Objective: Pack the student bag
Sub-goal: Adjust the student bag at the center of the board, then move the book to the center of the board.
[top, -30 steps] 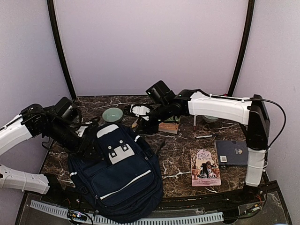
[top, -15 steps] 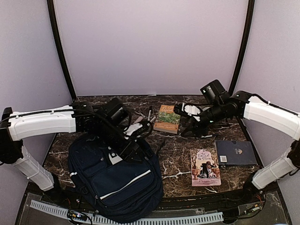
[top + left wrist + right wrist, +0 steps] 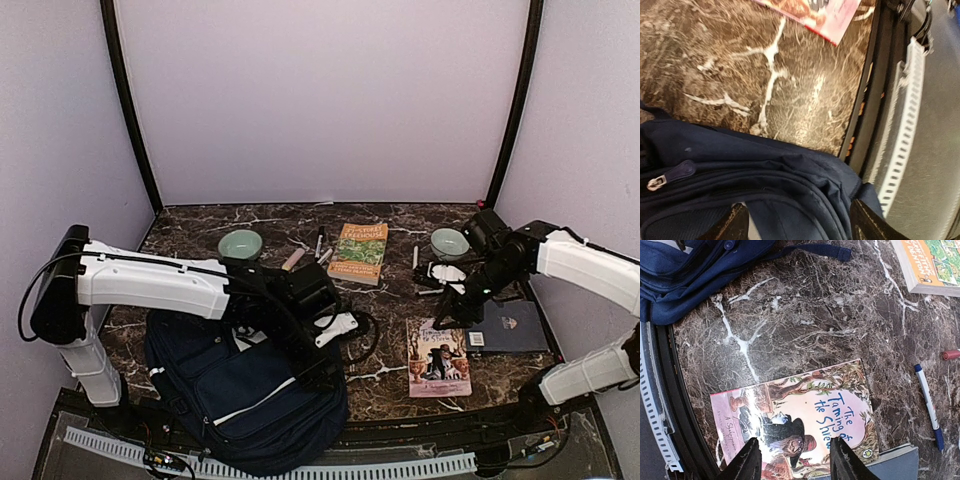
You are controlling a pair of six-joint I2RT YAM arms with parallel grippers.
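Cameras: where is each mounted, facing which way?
Top external: above and behind the bases, looking down on the table; left arm and right arm show.
Left wrist: looks down over the student bag toward the near table edge; own fingertips show.
Right wrist: looks down on the pink book; own fingertips show.
Shared: bag and pink book appear in all three.

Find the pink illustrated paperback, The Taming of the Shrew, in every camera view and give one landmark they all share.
Top external: the pink illustrated paperback lies flat right of centre, near the front edge.
Left wrist: only one corner shows, at the top edge.
Right wrist: it fills the lower middle.
Shared landmark: the navy blue fabric backpack.
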